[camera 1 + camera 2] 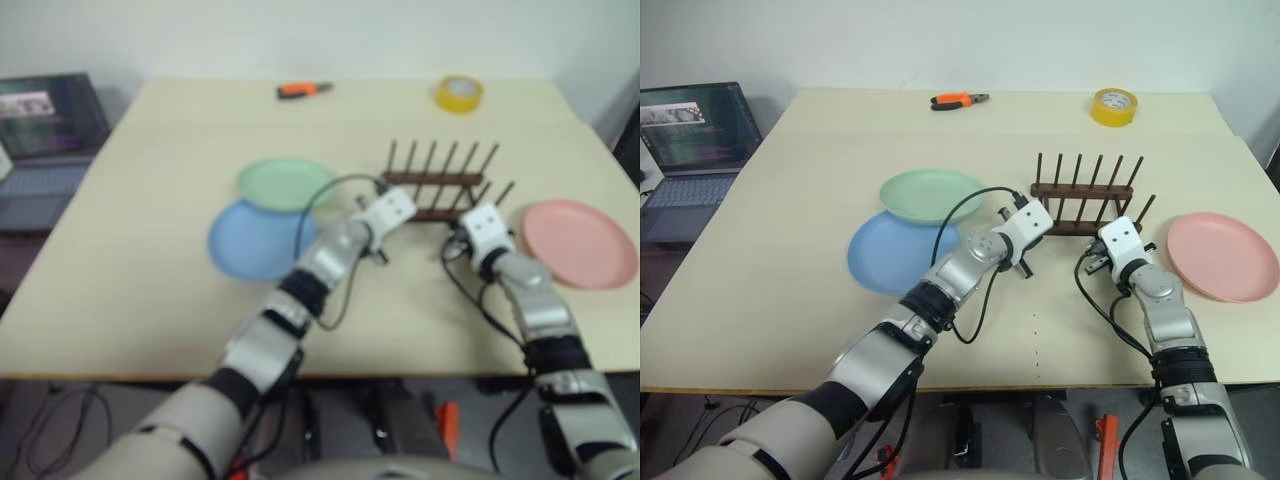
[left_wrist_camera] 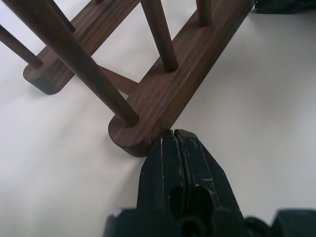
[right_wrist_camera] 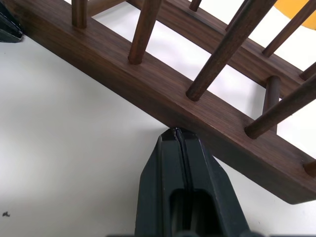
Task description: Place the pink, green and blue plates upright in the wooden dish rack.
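Both grippers, left (image 2: pixel 175 136) and right (image 3: pixel 176 132), fingers pressed together, tips touching the empty rack's (image 1: pixel 1080 195) near rail; plates (image 1: pixel 930 195) lie flat.

Left gripper (image 2: pixel 177 140): fingers pressed together, arm reaching toward one o'clock. Right gripper (image 3: pixel 176 136): fingers pressed together, forearm reaching toward eleven o'clock.
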You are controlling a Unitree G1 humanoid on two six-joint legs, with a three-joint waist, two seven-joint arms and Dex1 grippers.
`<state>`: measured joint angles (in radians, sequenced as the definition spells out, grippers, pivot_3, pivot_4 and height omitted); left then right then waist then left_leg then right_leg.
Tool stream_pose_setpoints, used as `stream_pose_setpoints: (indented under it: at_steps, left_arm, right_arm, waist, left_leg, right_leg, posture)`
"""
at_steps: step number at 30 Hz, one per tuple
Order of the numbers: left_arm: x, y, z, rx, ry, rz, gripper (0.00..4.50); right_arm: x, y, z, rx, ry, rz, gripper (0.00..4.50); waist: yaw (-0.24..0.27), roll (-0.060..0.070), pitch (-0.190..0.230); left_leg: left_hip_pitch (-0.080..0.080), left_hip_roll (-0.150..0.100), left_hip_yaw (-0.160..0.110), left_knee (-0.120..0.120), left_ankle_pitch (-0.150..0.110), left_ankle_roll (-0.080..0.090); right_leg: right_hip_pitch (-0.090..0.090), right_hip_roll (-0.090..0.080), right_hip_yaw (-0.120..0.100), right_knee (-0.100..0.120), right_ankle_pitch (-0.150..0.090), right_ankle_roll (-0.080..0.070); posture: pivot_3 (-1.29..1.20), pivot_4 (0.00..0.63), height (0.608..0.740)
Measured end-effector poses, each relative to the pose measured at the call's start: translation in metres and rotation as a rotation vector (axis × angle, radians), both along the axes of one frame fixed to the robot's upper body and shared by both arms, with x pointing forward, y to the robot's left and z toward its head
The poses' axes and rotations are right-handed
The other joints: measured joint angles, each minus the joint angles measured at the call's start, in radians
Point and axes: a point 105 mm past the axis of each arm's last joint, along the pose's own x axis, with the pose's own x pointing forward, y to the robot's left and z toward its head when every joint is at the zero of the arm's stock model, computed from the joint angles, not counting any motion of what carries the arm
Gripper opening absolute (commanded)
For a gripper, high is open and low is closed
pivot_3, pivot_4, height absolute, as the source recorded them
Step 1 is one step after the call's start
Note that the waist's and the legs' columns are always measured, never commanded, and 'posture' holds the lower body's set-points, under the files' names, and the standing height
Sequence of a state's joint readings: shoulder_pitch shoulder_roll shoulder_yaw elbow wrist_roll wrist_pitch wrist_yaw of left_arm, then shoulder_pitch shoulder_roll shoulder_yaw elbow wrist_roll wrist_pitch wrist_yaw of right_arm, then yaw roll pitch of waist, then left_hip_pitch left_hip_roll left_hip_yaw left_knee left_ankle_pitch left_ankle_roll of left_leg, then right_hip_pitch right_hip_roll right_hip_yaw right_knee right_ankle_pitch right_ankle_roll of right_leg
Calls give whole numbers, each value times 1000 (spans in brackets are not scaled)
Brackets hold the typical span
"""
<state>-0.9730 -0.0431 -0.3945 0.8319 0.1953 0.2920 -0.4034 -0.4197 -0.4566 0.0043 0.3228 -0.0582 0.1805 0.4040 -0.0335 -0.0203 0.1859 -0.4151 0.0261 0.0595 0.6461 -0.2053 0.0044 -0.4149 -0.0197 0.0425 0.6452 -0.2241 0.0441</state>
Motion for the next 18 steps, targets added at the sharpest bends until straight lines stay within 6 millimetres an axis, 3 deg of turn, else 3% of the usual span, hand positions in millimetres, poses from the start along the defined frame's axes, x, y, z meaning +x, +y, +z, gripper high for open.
stream_pose_setpoints:
  at_steps: [7,12,15,18]
  left_arm:
    - [-5,5,2,2,22,-37,44]
    - [-21,25,15,-10,55,-105,44]
    - [-27,38,39,-42,52,-126,641]
    - [-40,39,69,-121,44,-197,1692]
  right_arm:
    - [-6,11,1,-11,15,81,0]
    - [-50,21,22,42,117,348,0]
    - [-67,8,57,70,121,411,361]
    - [-77,-13,90,80,105,406,1281]
  waist:
    - [-2,0,0]
    - [2,0,0]
    - [1,0,0]
    - [4,0,0]
  left_leg:
    - [0,0,0,-1,0,0]
    - [-6,1,0,-2,0,0]
    - [-5,1,0,-1,0,0]
    - [-2,1,0,0,0,0]
  right_leg:
    - [-1,0,0,0,0,-1]
    - [-5,0,-1,0,-1,-1]
    - [-5,0,-1,0,-1,0]
    - [-2,0,-1,0,-1,-1]
  posture:
    - [0,150,740]
    - [0,150,740]
    - [0,150,740]
    - [0,150,740]
